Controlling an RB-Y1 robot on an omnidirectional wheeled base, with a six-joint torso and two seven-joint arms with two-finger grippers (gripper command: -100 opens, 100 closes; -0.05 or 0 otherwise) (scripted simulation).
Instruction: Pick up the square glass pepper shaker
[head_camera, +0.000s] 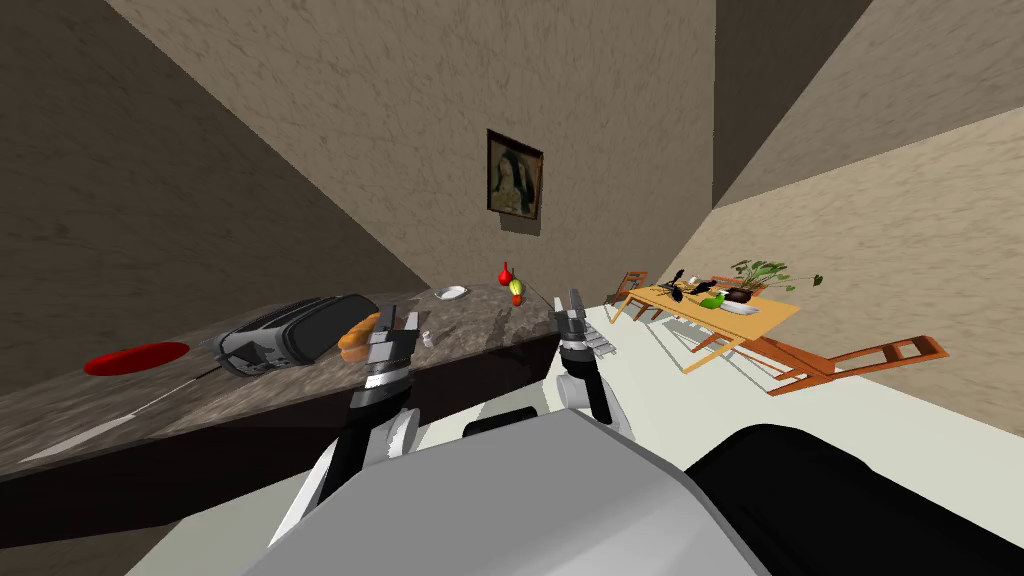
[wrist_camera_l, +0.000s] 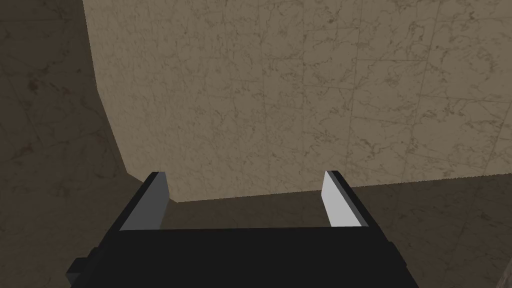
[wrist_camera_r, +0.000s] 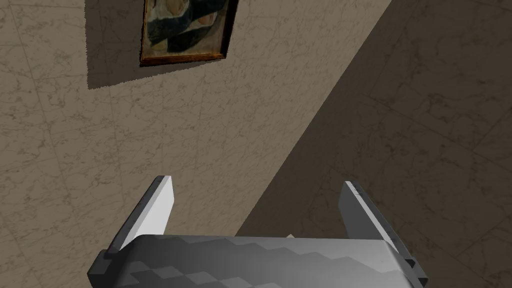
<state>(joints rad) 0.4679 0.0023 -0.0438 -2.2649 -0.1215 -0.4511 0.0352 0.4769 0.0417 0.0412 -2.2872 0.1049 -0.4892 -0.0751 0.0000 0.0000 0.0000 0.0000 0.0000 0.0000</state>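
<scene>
A small pale shaker (head_camera: 427, 339) stands on the dark stone counter (head_camera: 470, 325), near its front edge. My left gripper (head_camera: 396, 320) is raised just to the left of the shaker, over the counter, with nothing between its fingers. In the left wrist view the left gripper (wrist_camera_l: 245, 175) is open and faces a wall. My right gripper (head_camera: 566, 300) is held up past the counter's right end. In the right wrist view the right gripper (wrist_camera_r: 260, 181) is open and empty.
On the counter are a dark toaster (head_camera: 290, 330), a bread loaf (head_camera: 358, 335), a red plate (head_camera: 135, 358), a knife (head_camera: 110, 420), a small dish (head_camera: 452, 292) and red and yellow-green produce (head_camera: 512, 285). A wooden table (head_camera: 770, 312) and chairs (head_camera: 850, 360) stand at right.
</scene>
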